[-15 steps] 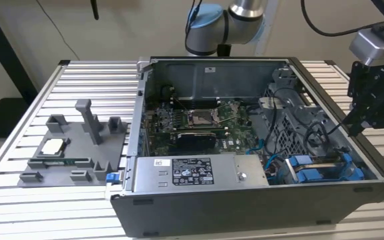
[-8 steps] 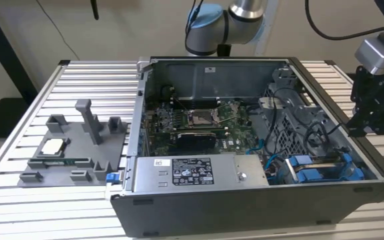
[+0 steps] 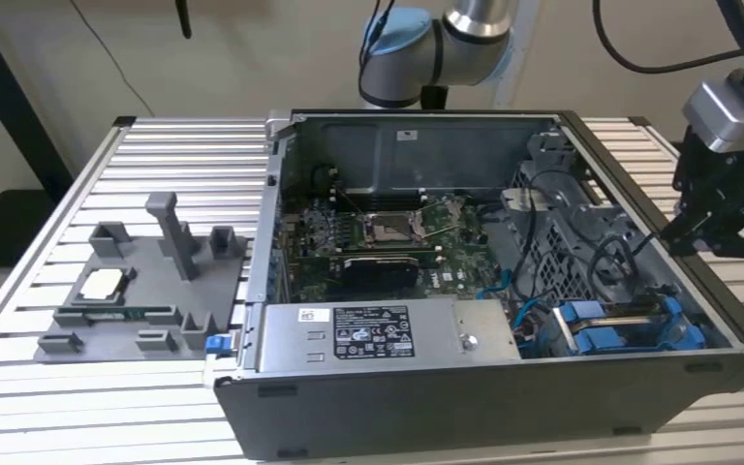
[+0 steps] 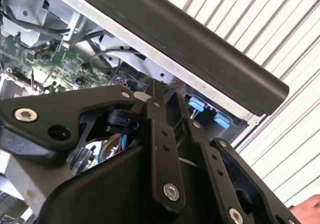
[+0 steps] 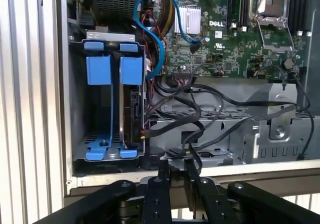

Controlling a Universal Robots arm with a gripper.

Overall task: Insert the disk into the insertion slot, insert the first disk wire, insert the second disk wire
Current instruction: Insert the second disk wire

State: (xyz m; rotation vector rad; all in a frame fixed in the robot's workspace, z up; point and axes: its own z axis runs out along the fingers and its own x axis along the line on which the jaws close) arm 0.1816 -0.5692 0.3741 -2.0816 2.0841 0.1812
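The disk, we see, sits in the insertion slot at the case's near corner, on the exterior view's right. Our gripper hangs just outside that wall, fingers barely parted, empty.

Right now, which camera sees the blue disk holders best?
The first wrist view. It looks straight into the drive bay, so both blue disk holders stand side by side in plain sight. The exterior view shows them small in the case's corner. The second wrist view catches two blue tabs of them.
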